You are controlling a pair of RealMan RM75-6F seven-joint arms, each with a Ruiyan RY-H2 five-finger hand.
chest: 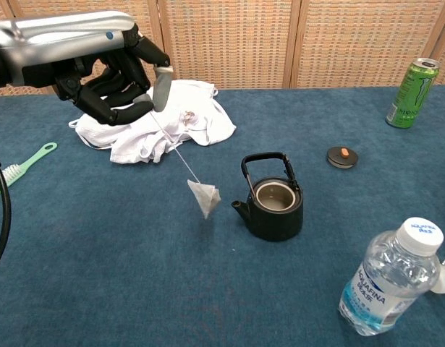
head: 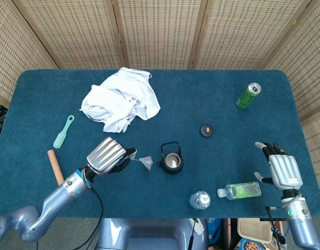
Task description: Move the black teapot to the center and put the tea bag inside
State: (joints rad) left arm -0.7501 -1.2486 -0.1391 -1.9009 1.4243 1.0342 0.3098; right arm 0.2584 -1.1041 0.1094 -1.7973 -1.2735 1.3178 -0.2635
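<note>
Tea bag in the air, close to the pot

My left hand [chest: 99, 69] pinches the string, and the tea bag [chest: 205, 197] swings just beside the open black teapot [chest: 274, 206], which stands near the table's [head: 35, 104] middle. Next, I think, I must carry it over the opening and lower it. My right hand [head: 281, 167] rests with fingers spread, empty. I count two bottles, one can [head: 248, 96], one lid [head: 206, 130].

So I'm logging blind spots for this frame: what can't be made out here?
- Right hand: head view only; the chest view's right edge cuts it off.
- Lying bottle: only a sliver at the chest view's edge.
- Pinch on the tea bag string: hidden by the left hand's fingers.
</note>
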